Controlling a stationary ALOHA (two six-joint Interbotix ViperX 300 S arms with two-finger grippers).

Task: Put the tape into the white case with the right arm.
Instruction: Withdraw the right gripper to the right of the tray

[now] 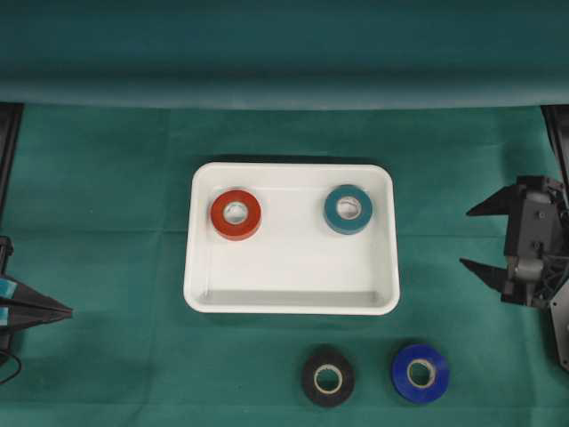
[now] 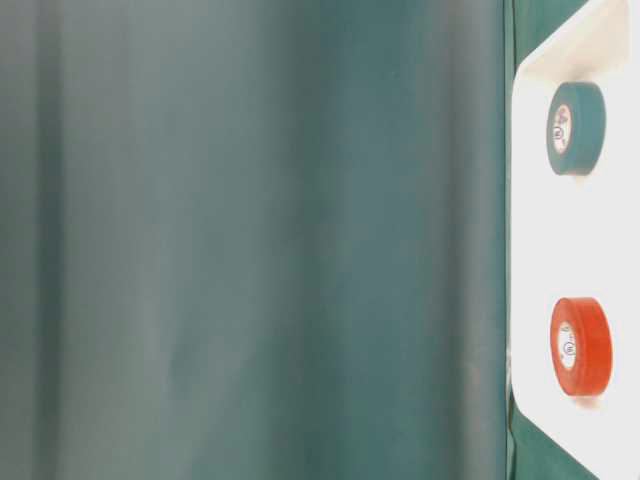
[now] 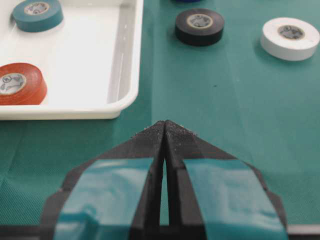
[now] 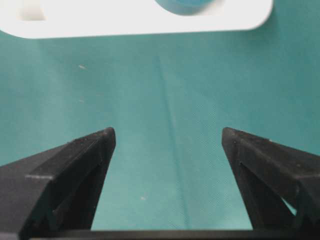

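Observation:
The white case (image 1: 291,302) lies mid-table on the green cloth. Inside it rest a red tape roll (image 1: 236,214) at upper left and a teal tape roll (image 1: 348,209) at upper right. A black tape roll (image 1: 328,377) and a blue tape roll (image 1: 420,373) lie on the cloth in front of the case. The left wrist view also takes in a white tape roll (image 3: 290,38) to the right of the black one (image 3: 199,26). My right gripper (image 1: 468,238) is open and empty at the right edge, apart from the case (image 4: 135,22). My left gripper (image 1: 68,310) is shut at the left edge, holding nothing.
A rolled fold of green cloth (image 1: 284,89) runs along the back of the table. Open cloth lies between each gripper and the case. The table-level view is mostly filled by green cloth (image 2: 250,240), with the case (image 2: 530,180) at its right edge.

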